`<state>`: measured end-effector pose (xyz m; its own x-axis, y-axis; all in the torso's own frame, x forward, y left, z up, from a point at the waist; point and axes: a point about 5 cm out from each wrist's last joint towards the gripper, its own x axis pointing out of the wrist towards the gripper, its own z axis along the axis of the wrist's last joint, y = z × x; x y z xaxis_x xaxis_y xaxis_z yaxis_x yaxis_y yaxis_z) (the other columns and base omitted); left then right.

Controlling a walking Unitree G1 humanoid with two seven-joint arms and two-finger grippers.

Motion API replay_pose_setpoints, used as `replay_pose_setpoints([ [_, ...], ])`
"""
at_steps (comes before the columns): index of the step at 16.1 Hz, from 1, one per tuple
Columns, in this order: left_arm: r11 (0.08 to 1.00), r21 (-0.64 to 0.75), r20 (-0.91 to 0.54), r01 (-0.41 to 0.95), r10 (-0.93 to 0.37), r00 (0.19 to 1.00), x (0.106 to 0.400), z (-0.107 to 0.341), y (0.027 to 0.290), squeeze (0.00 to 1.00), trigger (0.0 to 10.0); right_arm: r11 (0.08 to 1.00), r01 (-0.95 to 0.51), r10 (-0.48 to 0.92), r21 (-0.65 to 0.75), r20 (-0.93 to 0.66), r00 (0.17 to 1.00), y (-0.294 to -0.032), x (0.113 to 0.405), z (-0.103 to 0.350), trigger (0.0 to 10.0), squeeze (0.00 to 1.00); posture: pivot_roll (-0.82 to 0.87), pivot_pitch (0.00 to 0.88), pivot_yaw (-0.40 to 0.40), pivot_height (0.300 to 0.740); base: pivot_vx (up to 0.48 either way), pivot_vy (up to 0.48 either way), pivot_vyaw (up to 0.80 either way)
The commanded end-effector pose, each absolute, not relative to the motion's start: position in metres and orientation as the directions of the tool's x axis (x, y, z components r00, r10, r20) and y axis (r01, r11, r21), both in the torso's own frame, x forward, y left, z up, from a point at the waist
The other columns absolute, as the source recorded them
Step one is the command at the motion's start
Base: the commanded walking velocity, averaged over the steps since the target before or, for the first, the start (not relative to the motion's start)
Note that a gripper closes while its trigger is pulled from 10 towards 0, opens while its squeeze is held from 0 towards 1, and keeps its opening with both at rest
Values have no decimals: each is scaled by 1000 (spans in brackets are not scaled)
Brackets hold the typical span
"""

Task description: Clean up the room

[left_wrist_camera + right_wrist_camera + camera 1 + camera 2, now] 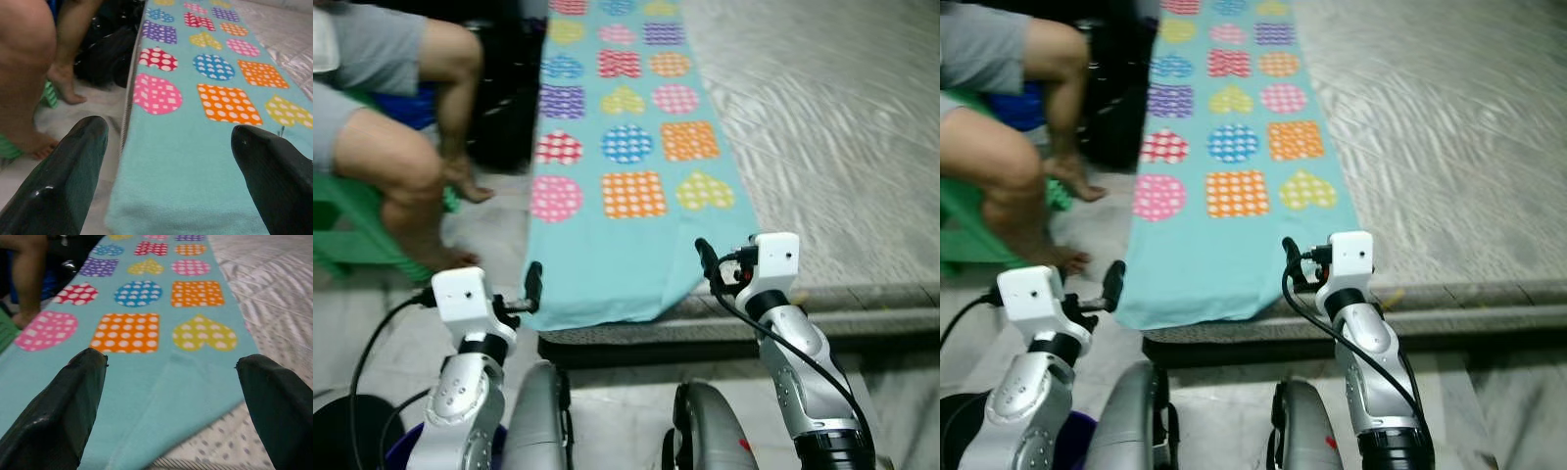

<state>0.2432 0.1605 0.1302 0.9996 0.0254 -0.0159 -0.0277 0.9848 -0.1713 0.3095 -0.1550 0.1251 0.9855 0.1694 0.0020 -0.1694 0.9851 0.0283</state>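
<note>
A teal blanket (626, 196) printed with coloured polka-dot circles, squares and hearts lies stretched along the left part of a grey patterned mattress (832, 127). Its near edge hangs slightly over the mattress front. My left gripper (168, 132) is open, held just before the blanket's near left corner, with nothing between its fingers. My right gripper (172, 360) is open too, hovering over the blanket's near right corner, well above the cloth. Both grippers also show in the head views, the left gripper (530, 289) and the right gripper (707, 262), level with the blanket's front edge.
A person sits on a green stool (342, 225) at the left, bare legs (401, 166) and feet on the floor close beside the blanket's left edge. Dark bags (504, 98) lie behind the legs. A black round container (333, 431) stands by my left side.
</note>
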Motion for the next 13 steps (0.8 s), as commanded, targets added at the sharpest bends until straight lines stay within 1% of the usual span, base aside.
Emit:
replay_pose_setpoints([
  [1, 985, -168, -23, -35, 31, 999, 241, 130, 161, 0, 10000, 984, -173, 173, 33, -9, 985, -156, 308, 123, 10000, 0, -20, 281, -9, 587, 0, 0, 0],
  [6, 984, -177, -15, -32, 30, 999, 242, 131, 162, 0, 10000, 984, -176, 177, 33, -8, 984, -156, 309, 123, 10000, 0, -20, 289, -9, 587, 0, 0, 0],
  [9, 985, -172, -6, -34, 34, 999, 243, 132, 162, 0, 10000, 983, -184, 184, 20, -1, 983, -155, 310, 125, 10000, 0, -20, 289, -6, 587, 286, 0, 0],
  [10, 986, -166, 0, -32, 33, 999, 243, 133, 163, 0, 10000, 975, -221, 221, -28, 15, 975, -150, 308, 126, 10000, 0, -21, 287, -8, 587, 386, 0, 0],
  [13, 986, -162, 0, -33, 34, 999, 243, 133, 163, 0, 10000, 978, -210, 210, -15, 13, 978, -151, 309, 126, 10000, 0, -21, 284, -10, 587, 429, 0, 0],
])
